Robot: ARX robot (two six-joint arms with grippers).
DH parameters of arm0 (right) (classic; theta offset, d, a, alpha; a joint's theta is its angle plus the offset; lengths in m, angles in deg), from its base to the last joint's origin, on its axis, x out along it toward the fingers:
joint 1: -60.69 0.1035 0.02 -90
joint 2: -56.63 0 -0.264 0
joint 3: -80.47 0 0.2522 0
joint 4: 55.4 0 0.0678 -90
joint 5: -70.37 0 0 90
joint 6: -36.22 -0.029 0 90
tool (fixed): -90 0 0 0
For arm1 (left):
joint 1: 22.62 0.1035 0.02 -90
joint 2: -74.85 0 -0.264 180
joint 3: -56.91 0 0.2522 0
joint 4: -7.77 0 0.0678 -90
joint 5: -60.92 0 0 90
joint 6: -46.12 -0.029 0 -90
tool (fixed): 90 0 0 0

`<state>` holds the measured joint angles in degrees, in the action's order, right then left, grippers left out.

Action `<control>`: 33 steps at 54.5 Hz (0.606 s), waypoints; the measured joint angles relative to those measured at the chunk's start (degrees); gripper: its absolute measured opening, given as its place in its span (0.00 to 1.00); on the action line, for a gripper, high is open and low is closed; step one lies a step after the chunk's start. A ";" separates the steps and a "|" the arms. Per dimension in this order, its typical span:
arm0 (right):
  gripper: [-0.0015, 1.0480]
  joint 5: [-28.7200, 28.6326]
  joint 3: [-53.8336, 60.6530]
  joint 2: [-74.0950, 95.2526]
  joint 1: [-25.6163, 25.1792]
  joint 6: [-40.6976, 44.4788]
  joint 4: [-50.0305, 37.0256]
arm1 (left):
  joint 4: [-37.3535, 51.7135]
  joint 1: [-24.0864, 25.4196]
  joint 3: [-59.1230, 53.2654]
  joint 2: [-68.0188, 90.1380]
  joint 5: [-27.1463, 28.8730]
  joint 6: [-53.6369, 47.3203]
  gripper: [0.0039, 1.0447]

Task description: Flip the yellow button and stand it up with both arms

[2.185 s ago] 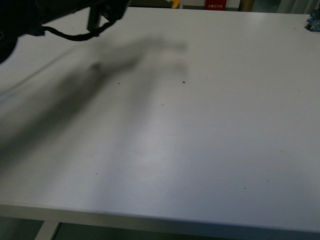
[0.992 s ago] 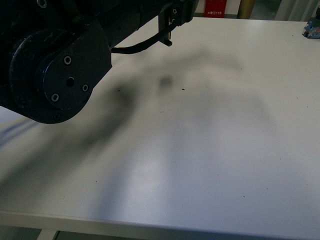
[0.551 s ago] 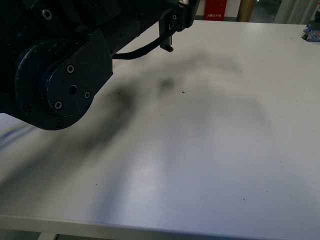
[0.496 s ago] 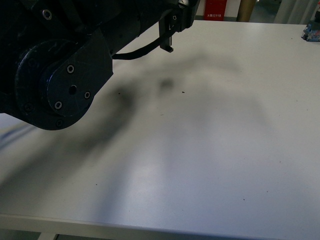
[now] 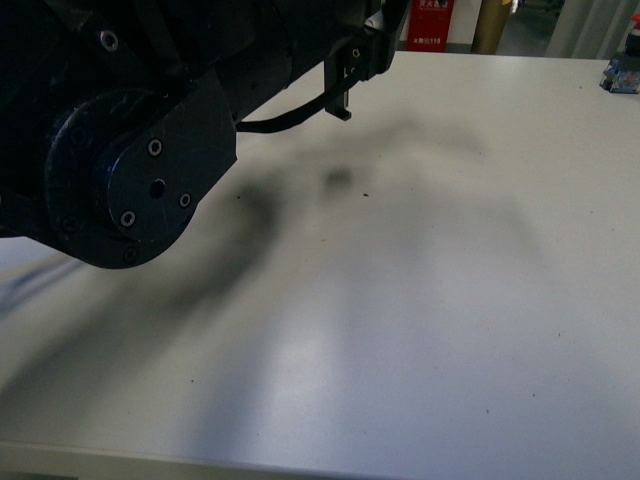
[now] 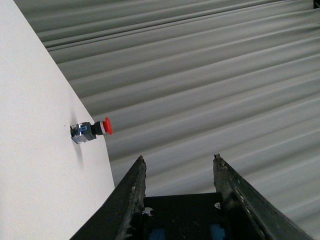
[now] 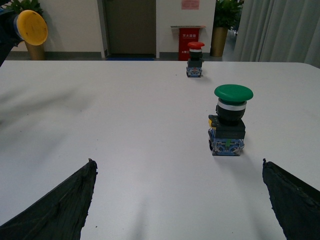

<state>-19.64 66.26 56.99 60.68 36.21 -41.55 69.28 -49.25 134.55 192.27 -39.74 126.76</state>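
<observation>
The yellow button (image 7: 33, 27) shows its cap only in the right wrist view, at the far left, held up off the white table (image 7: 125, 125) by a dark shape at the picture's edge. Its round yellow cap is turned sideways toward that camera. My left arm (image 5: 130, 180) fills the upper left of the front view, reaching toward the far edge. The left gripper (image 6: 178, 157) points past the table's edge, and the button's black base shows between its fingers in the left wrist view. My right gripper (image 7: 178, 162) is open and empty, low over the table.
A green-capped button (image 7: 230, 120) stands upright just ahead of the right gripper. A red-topped button (image 7: 195, 59) stands near the far edge and also shows in the left wrist view (image 6: 92, 130). Its blue base shows at the far right of the front view.
My left arm has swung in from the upper left and now covers that part of the front view. In the last half second it edged slightly right and lower.
</observation>
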 joint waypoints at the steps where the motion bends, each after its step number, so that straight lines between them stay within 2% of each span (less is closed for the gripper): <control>1: 0.93 -0.02 0.00 0.00 0.00 0.02 0.00 | 0.00 0.00 0.00 0.00 0.00 0.00 0.33; 22: 0.93 0.00 0.00 0.00 0.00 -0.02 0.02 | -0.02 -0.02 0.00 0.00 0.00 -0.04 0.33; 25: 0.93 2.62 -1.51 2.58 -0.11 -5.29 2.45 | 0.00 -0.02 0.00 0.00 0.00 -0.04 0.33; 29: 0.93 2.32 -4.98 8.55 -1.05 -12.02 2.14 | -0.02 -0.02 0.04 0.00 0.00 -0.17 0.33; 33: 0.93 5.01 -10.43 16.09 2.08 -17.94 -3.65 | -0.02 -0.07 0.07 0.00 -0.02 -0.20 0.33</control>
<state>-14.63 55.83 73.07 62.76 18.26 -45.20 69.25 -49.32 134.62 192.27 -39.76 126.57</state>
